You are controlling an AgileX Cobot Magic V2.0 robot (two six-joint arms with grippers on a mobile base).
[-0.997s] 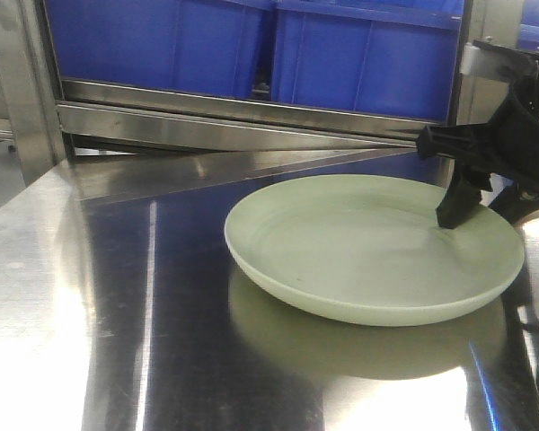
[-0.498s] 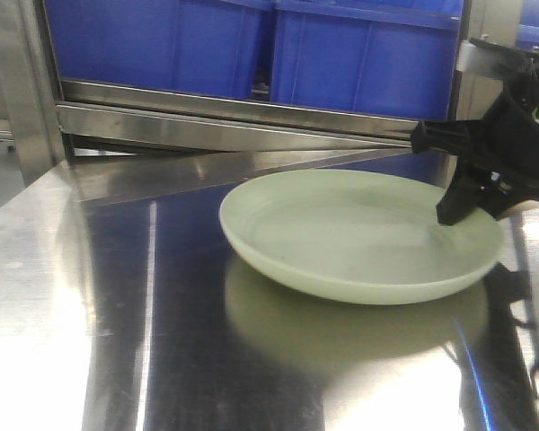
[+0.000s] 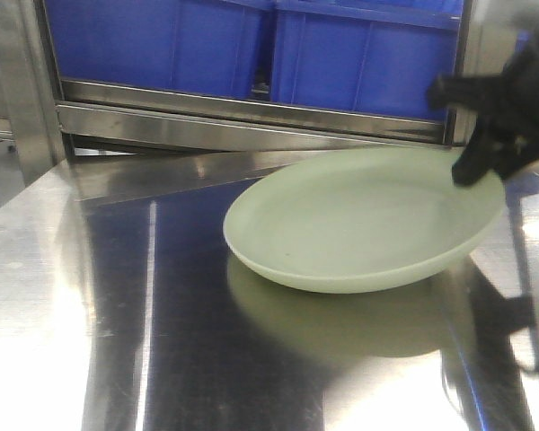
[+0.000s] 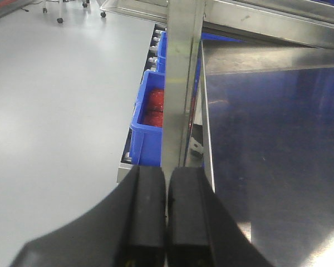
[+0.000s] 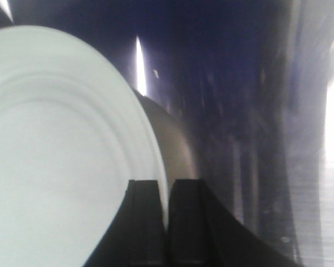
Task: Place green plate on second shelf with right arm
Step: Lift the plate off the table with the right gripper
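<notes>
Exterior front-facing view shows my right gripper (image 3: 474,160), black and a little blurred, at the right-hand rim of the green plate (image 3: 359,220). The plate sits tilted over the steel tabletop (image 3: 117,296), its right edge higher than its left, and I cannot tell whether the low side touches the metal. In my right wrist view the two fingers stand close together with the rim caught in the narrow slot between them, so I have the plate pinched at its edge. The tabletop is polished, scratched stainless steel; it mirrors the underside of the plate as a dull green patch, carries a wide dark blue sheen, and burns out to white glare along the near left and right. Behind the plate a steel rail (image 3: 207,108) runs across, with blue bins (image 3: 251,45) side by side above it. My left gripper (image 4: 167,222) hangs off the table's left edge, fingers pressed flat together with nothing in them. Beyond it rises a steel post (image 4: 181,83), another blue bin (image 4: 153,105) holding something red sits lower down, and a pale grey floor (image 4: 55,111) spreads away to the left.
</notes>
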